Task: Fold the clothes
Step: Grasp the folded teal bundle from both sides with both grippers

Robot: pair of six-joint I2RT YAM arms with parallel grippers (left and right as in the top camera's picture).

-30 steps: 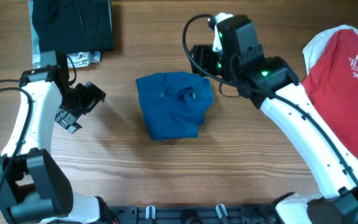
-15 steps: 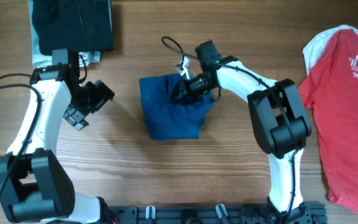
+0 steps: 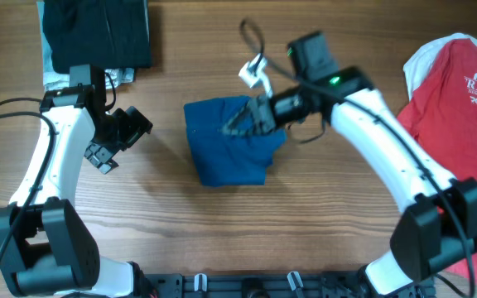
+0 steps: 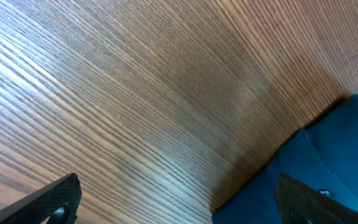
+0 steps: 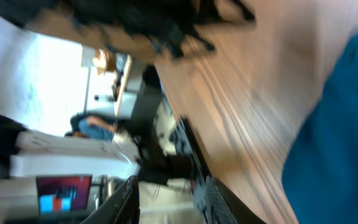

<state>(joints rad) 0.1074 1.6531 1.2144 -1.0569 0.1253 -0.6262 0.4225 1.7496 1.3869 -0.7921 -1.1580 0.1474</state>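
Left tool [image 3: 116,141] first: it hangs wide open on the left side, jaws well apart and nothing between them. Its own camera shows the two dark fingertips [image 4: 55,196] down in the bottom corners, with bare wood grain filling the gap.

In the middle of the surface [image 3: 321,223] is the dark blue shirt [image 3: 226,157]. It sits as a compact, roughly square bundle, rumpled along its top edge. From the left wrist, one blue corner pokes in at the lower right, near that tool but not touching it.

Over to the right tool [image 3: 240,122]. The arm reaches in from the right, and the tool is above the upper edge of the blue bundle, its tips pointing left and clear of the cloth. It is neither pinching fabric nor resting there. From overhead the tips are dark on dark cloth, and the right wrist view is smeared with blur, showing a blue patch at the right edge and streaked wood. A black cable [image 3: 251,37] loops up above the wrist.

At the far right edge the red T-shirt [image 3: 458,149] lies spread flat, with white lettering high on the chest. A white garment [image 3: 421,51] peeks out at its upper left shoulder, and both are well apart from the tools. In the top left corner a pile of dark cloth [image 3: 98,33] sits just behind the left arm.
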